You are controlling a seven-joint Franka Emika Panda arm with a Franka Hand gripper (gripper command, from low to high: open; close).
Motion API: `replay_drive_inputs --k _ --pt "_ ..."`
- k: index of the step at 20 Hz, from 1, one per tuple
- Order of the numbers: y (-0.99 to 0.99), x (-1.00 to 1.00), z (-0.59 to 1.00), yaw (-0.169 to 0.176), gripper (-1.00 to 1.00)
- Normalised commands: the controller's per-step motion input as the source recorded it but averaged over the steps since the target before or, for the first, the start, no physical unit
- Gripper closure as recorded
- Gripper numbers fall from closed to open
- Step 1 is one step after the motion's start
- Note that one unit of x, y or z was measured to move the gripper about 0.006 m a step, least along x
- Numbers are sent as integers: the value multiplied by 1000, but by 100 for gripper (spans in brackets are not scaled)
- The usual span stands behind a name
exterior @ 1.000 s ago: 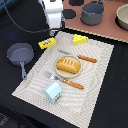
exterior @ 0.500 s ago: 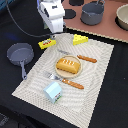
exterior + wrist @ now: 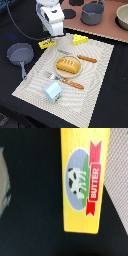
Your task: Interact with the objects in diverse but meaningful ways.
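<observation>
The fingers of the white robot gripper (image 3: 52,36) were wide apart. The gripper hung directly over the yellow rectangular box with a red "BUTTER" ribbon label and a cow picture (image 3: 83,178), which lay flat on the black tabletop (image 3: 15,85), just off the edge of the pale woven placemat (image 3: 95,95). In the exterior view that box (image 3: 46,44) showed only partly below the gripper.

On the mat's far edge, toward the exterior view's right of the box, sat the yellow holed cheese wedge (image 3: 79,39). Near the mat's middle the golden-brown bread loaf (image 3: 68,65) rested on a round pale plate (image 3: 60,72). An orange-handled knife (image 3: 86,58) lay beyond the loaf, and an orange-handled fork (image 3: 65,81) lay on its near side. The pale blue-and-white milk carton (image 3: 53,91) stood upright near the mat's front edge.

Off the mat, at the exterior view's left, a grey frying pan (image 3: 19,52) sat on the tabletop. A grey pot (image 3: 92,13) stood on the brown surface farther back.
</observation>
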Motion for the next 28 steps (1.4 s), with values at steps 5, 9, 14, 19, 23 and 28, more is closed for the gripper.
replay_drive_inputs --k 5,9,14,19,23,28 --pt "-57 -265 -305 59 -100" --pt "-54 -228 -271 61 -100" --pt "-19 -153 -173 63 100" --pt "-10 -141 -176 65 100" --pt "0 -134 -156 70 100" --pt "0 -102 -122 71 100"
